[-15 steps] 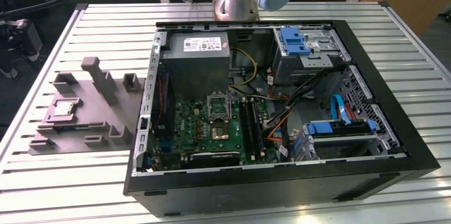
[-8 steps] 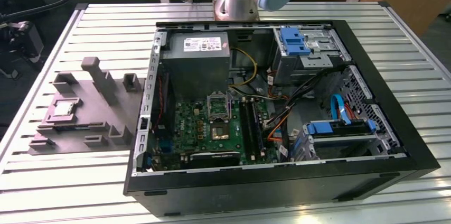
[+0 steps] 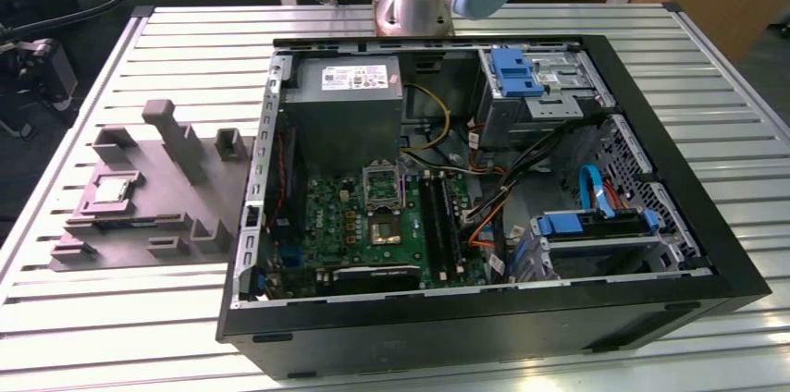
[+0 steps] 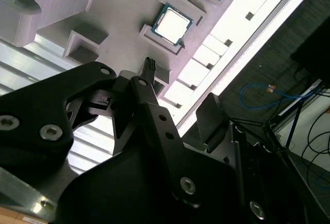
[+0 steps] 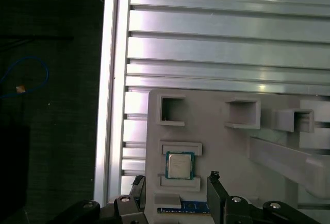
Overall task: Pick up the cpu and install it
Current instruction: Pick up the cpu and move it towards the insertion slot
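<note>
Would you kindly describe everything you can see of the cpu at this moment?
The cpu is a small flat square chip with a pale silver metal top and a thin green edge. It lies flat, top up, seated between two raised lips of the grey holder plate on the slatted metal table. Only that plate touches it; the open end effector is clear of it.
</note>
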